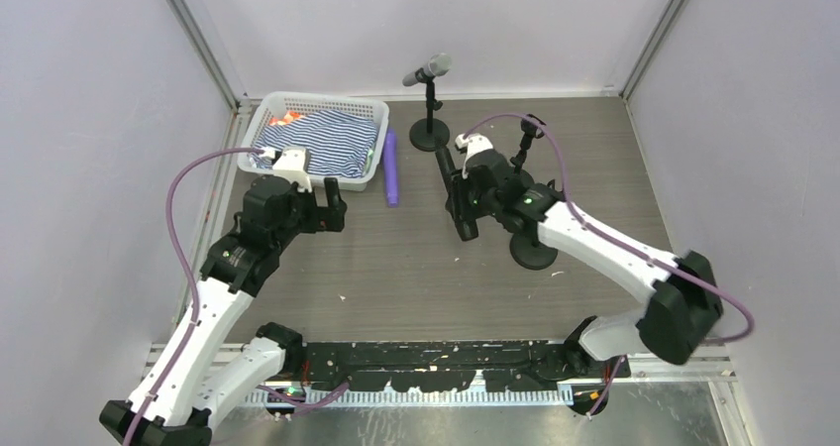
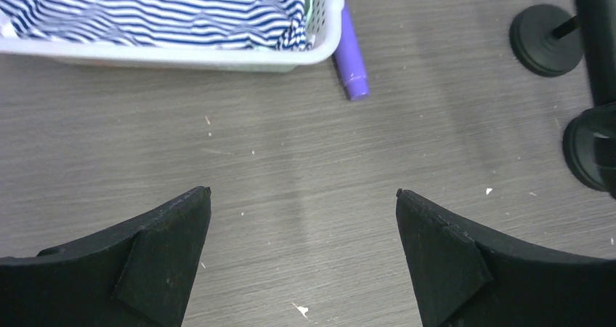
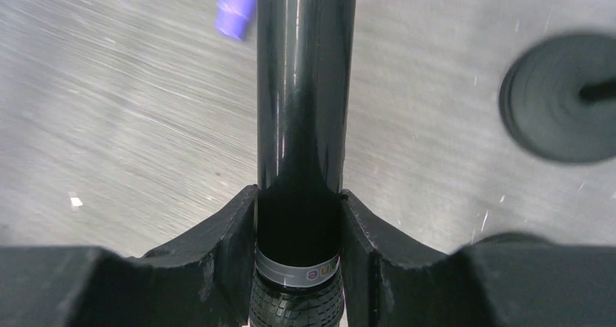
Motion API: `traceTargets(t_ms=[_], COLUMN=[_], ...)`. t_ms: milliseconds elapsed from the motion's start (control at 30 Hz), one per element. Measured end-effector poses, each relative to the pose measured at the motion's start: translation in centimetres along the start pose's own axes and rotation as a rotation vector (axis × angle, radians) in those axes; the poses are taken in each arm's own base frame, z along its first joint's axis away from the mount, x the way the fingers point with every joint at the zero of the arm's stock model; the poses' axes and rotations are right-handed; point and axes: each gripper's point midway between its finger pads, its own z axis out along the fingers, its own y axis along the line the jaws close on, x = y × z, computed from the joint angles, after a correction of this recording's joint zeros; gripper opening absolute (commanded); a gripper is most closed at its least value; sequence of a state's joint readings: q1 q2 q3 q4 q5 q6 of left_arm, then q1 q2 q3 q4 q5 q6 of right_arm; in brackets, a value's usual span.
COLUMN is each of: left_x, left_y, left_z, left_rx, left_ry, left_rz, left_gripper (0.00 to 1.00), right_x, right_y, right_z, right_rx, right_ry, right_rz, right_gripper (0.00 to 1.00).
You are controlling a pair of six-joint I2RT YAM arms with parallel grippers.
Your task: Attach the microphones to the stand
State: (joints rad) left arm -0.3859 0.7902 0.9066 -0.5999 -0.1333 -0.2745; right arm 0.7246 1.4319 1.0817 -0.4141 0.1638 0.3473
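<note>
My right gripper [image 1: 473, 194] is shut on a black microphone [image 1: 458, 200] and holds it above the table, left of an empty black stand [image 1: 533, 251]. In the right wrist view the fingers [image 3: 232, 232] clamp its glossy body [image 3: 305, 87] just above its mesh head. A second stand [image 1: 429, 134] at the back centre carries a grey microphone [image 1: 428, 69]. A purple microphone [image 1: 391, 167] lies flat on the table beside the basket; it also shows in the left wrist view [image 2: 350, 54]. My left gripper [image 1: 332, 206] is open and empty, high over bare table [image 2: 304, 196].
A white basket [image 1: 265, 109] with a blue-striped cloth [image 1: 322, 139] stands at the back left. Grey walls close in the table on the left, right and back. Two round stand bases [image 2: 545, 40] show at the right of the left wrist view.
</note>
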Motion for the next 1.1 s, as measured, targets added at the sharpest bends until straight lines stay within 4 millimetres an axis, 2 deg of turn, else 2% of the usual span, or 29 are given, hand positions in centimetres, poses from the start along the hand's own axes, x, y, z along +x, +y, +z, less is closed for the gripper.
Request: traceTargets(t_ms=[100,200,367,467,633,800,933,1100], left_x=[-2.0,-4.3,-6.8,-7.8,-9.3,-10.4,-10.8,-10.3], left_y=[-0.5,-1.1,-2.6,-3.7,-5.3,-6.9,-8.2,-10.1], left_z=[-0.8,-1.9,-3.3,-3.9,-4.3,-4.6,-5.2,-6.3], left_rx=[0.021,0.053,0.127,0.182,0.26,0.34,0.413,0.538], left_ry=[-0.046,-0.099,-0.159,-0.173,-0.188,-0.189,-0.193,-0.176], left_rz=[0.013,0.024,0.034,0.038,0.045,0.053,0.063,0.078], left_gripper=[1.0,1.0,1.0,1.0,1.0,0.99,1.0,0.93], right_x=[-4.1,-6.4,-7.2,-7.7,-8.7,-7.5,-5.3,-2.6], right_y=[1.4,2.0,1.7,1.5,2.7,5.0,6.4,7.4], right_z=[-3.5,-5.2,-6.5,-7.9,-11.0,-12.1,-11.3,-10.0], right_rx=[-0.091,-0.129,-0.138,-0.147,-0.216,-0.29,-0.307,-0.3], right_ry=[-0.142,-0.229,-0.291,-0.336,-0.44,-0.491,-0.492,-0.489], right_rz=[-0.048,-0.123,-0.315,-0.417,-0.639,-0.948,-1.212,-1.488], right_gripper=[0.01,0.01,0.01,0.01,0.01,0.01,0.01,0.01])
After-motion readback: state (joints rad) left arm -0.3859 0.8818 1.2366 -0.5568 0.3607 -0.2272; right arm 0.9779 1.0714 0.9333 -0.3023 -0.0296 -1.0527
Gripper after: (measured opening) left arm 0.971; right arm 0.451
